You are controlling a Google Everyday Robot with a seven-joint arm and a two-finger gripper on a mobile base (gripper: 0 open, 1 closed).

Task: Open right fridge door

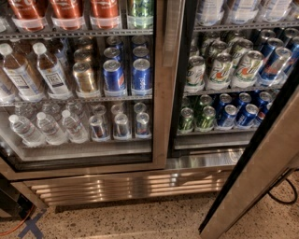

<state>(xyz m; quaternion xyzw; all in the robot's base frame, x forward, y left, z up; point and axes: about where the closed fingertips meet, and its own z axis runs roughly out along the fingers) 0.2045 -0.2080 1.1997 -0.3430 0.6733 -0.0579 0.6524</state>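
An orange cable (13, 225) lies on the speckled floor (140, 219) at the bottom left. A cross of blue tape (32, 227) is stuck down just beside it.

Above them stands the fridge (201, 161), big and made of shiny steel. Its left door (159, 102) is shut. Behind the glass, red cans (65, 10) stand on the top shelf, with a green can (140, 10) next to them. On the middle shelf there are bottles of brown drink (49, 72), then a gold can (85, 77), then blue cans (140, 74). On the bottom shelf there are water bottles (46, 128), and small cans (120, 126) to their right. Under the door runs a steel grille (121, 184) with long slats.

The right half of the fridge has no glass in front of it. You can see white and green cans (219, 67) and blue and silver cans (275, 60) on one shelf. Green cans (205, 116) and more blue cans (245, 114) sit on the shelf below.

The right fridge door (261, 163) is open. It swings out toward the camera, and you see its steel edge slanting from the upper right down to the floor. A black cable (285, 192) lies on the floor behind it, at the far right.

The gripper is out of view, so I cannot tell if it is released or clenched.
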